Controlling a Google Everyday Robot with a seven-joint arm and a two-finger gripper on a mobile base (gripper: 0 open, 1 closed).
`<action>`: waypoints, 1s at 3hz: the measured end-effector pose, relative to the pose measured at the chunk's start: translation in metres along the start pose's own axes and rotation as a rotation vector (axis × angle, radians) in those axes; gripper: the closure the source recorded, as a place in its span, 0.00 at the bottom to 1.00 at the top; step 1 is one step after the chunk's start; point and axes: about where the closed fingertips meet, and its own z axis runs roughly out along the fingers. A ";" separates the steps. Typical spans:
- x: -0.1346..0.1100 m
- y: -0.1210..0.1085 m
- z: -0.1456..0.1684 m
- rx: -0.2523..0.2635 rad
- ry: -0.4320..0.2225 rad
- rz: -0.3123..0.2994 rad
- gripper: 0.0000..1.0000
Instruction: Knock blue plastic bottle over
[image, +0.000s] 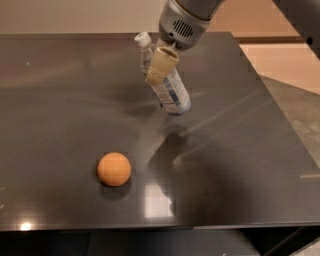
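Note:
The blue plastic bottle (170, 87) is a clear bottle with a white cap and a blue-and-white label. It is tilted steeply, cap up to the left and base down to the right, over the dark table (60, 100). My gripper (161, 65) comes down from the top of the view and is shut on the bottle's upper body. One tan finger (162, 64) lies across the front of the bottle; the other is hidden behind it.
An orange ball (114, 169) lies on the table nearer the front left. The table's right edge (280, 125) drops to a lighter floor. The flat dark blue packet is out of sight behind the bottle.

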 end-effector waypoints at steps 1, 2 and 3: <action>0.044 0.031 0.002 -0.107 0.161 -0.047 1.00; 0.075 0.050 0.010 -0.172 0.252 -0.081 1.00; 0.101 0.063 0.017 -0.205 0.328 -0.103 0.83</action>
